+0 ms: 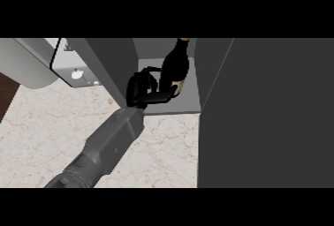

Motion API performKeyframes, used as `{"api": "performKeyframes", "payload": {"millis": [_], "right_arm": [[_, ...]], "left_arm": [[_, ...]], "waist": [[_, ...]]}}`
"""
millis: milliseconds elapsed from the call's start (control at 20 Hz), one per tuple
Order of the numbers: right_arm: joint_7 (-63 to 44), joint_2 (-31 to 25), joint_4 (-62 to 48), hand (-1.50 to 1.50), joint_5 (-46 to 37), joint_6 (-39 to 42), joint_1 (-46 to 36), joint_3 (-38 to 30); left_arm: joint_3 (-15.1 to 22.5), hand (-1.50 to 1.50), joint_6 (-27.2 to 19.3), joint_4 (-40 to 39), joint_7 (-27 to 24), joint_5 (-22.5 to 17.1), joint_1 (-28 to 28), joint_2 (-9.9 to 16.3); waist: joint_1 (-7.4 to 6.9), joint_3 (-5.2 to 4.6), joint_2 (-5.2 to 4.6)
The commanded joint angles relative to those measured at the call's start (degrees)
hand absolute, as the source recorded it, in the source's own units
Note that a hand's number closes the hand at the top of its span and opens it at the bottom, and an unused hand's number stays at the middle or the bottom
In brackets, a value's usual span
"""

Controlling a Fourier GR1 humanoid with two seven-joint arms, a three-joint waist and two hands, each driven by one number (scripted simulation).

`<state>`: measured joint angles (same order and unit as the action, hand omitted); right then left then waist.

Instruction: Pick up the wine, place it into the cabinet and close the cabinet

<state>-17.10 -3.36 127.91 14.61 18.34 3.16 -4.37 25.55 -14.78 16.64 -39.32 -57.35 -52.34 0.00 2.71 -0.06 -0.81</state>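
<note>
Fingers: we see the left hand (142, 89) curled round the wine (175, 66), keeping it upright.
Wine: stands on the cabinet (261, 110) shelf, just right of the fingers.
Door: open; we judge release precedes closing.
Right hand: unseen.

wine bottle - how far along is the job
Done: the wine bottle is off the marble counter and stands upright on the cabinet shelf. In hand: the left hand is curled round its lower body. Left: let go, withdraw, and shut the cabinet door, which stands open.
</note>
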Motion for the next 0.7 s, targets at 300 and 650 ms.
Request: {"api": "performKeyframes", "payload": {"millis": [300,650], "right_arm": [[-0.2,1.4,-0.5,-1.50,-1.8,-1.0,-1.3,2.6],[-4.4,-0.4,2.7,-1.50,-1.1,-2.3,-2.0,1.1]], "left_arm": [[-3.9,1.50,2.6,-6.5,-4.8,-1.2,-2.5,0.0],[-6.0,-1.50,2.1,-7.4,-11.2,-1.1,-3.3,0.0]], "waist": [[0.26,-0.03,-0.23],[-0.53,-0.03,0.11]]}}
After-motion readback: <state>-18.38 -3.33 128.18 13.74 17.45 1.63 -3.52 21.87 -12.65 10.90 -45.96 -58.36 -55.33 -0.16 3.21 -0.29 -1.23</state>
